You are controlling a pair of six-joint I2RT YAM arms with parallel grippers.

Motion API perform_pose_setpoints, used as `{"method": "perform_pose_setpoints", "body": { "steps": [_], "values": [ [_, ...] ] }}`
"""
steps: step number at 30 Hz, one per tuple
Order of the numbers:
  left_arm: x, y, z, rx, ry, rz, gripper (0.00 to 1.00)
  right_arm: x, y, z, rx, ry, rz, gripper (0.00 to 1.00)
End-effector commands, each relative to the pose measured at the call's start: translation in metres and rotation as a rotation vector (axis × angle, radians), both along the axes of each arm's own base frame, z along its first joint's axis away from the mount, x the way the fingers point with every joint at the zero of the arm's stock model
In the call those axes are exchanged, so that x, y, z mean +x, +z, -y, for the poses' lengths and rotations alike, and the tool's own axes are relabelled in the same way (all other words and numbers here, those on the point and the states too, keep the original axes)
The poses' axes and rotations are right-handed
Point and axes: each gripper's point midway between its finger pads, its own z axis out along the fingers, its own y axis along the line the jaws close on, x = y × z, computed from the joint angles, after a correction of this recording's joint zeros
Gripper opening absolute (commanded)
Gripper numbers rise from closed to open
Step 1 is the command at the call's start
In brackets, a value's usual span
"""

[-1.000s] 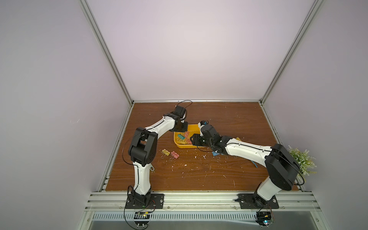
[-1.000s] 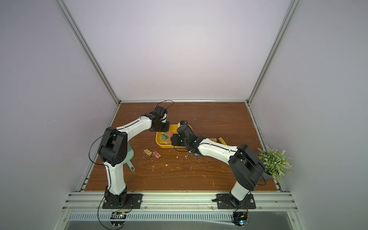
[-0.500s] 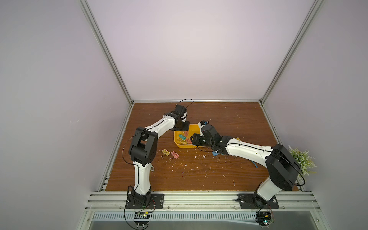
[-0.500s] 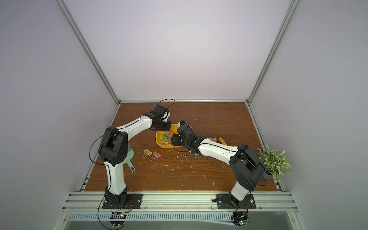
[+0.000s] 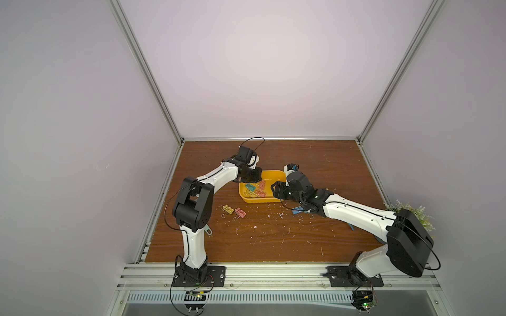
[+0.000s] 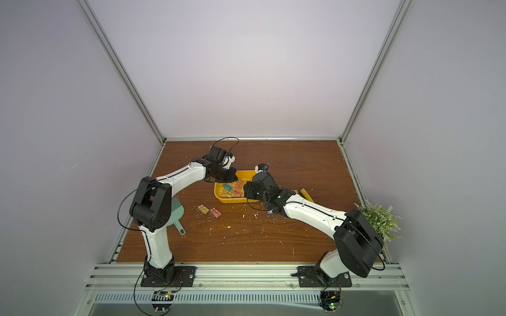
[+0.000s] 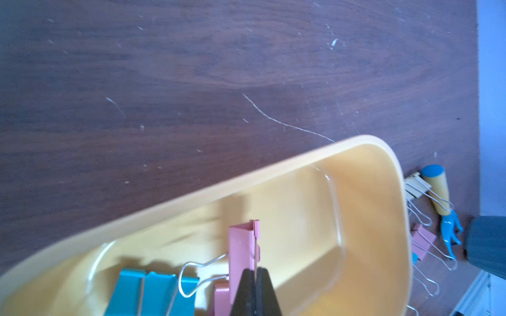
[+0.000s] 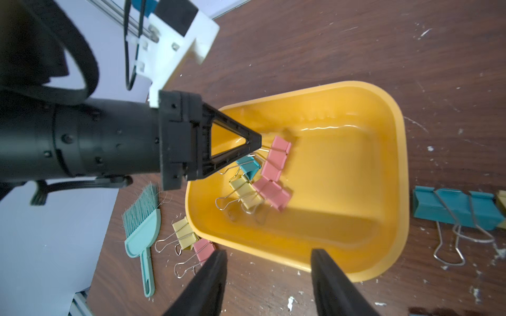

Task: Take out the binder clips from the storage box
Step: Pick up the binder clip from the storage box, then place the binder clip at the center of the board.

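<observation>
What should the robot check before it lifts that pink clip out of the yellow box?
1. Left gripper shut on the pink clip: ok.
2. Pink clip untangled from the teal clip beside it: cannot tell.
3. Right gripper open, away from the pink clip: ok.
4. Right gripper steadying the storage box: not ok.
5. Box emptied: not ok; teal clip, a yellow clip and another pink clip lie inside.

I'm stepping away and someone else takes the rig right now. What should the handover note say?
Left gripper: shut on a pink clip's wire handle, inside the storage box.
Right gripper: open, empty, by the box rim.
Done: some binder clips out on the table: yellow, pink, teal.
To do: the held one, plus teal, yellow, pink in the box.
</observation>
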Motion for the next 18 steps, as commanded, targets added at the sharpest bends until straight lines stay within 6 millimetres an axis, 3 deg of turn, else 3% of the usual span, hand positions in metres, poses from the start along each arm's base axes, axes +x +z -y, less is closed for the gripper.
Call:
{"method": "perform_pose_setpoints", "body": {
  "steps": [1,5,9,14,18],
  "values": [
    [0.003,0.039,0.020,-0.197,-0.007,0.061,0.00,0.002,0.010,0.010,0.010,-0.033,0.033,0.56],
    [0.000,0.068,0.023,-0.303,0.032,0.115,0.00,0.001,0.016,0.016,0.026,-0.048,0.055,0.56],
    [-0.009,0.093,0.014,-0.373,0.109,0.173,0.00,-0.002,0.033,0.019,0.074,-0.020,0.144,0.57],
    [-0.032,0.122,-0.013,-0.485,0.284,0.252,0.00,-0.011,0.060,0.020,0.140,0.057,0.280,0.55],
    [-0.060,0.130,-0.037,-0.552,0.458,0.295,0.00,-0.025,0.073,0.010,0.194,0.165,0.339,0.54]
  ]
}}
